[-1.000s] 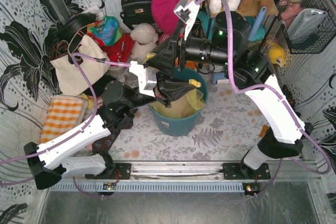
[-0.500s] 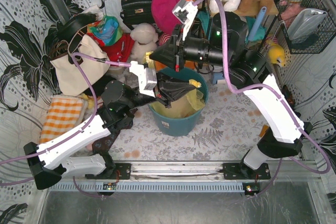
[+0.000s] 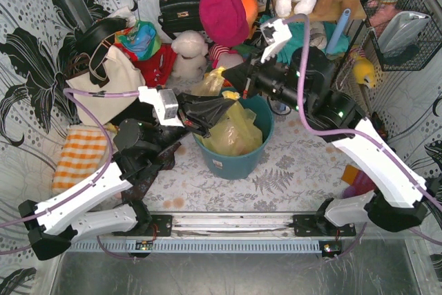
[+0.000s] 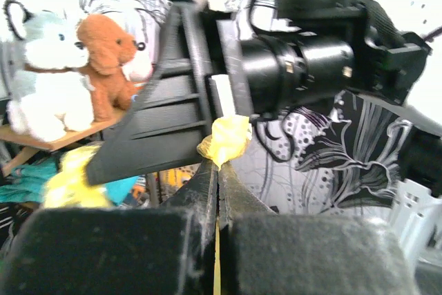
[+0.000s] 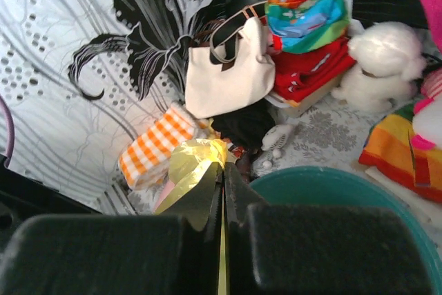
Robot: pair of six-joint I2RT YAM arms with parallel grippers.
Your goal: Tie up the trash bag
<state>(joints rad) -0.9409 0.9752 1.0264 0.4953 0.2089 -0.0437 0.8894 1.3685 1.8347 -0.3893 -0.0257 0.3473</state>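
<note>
Since tying needs two loose ends, you have each arm holding its own bit of the trash bag. The bag sits inside the teal bucket, and most of it is down in there. The bucket holds the bag up so it does not flop over.

Your left gripper is squeezed all the way shut. A small yellow scrunch of bag sticks out at its tips, so it has hold of the bag's edge. Your right gripper is shut tight too, with a shiny yellow flap of bag pinched in it.

Both grippers are up over the bucket and close to each other. From the left wrist camera, the right gripper looms just beyond the yellow scrunch. I think that is so the two ends can be crossed.

No knot shows yet, so I think you are at an early part. Next, I think you need to pass one end around the other. The plastic is thin and slippery, so it may slide out or rip if you tug hard. Stuffed toys and a cream tote bag sit behind the bucket.
</note>
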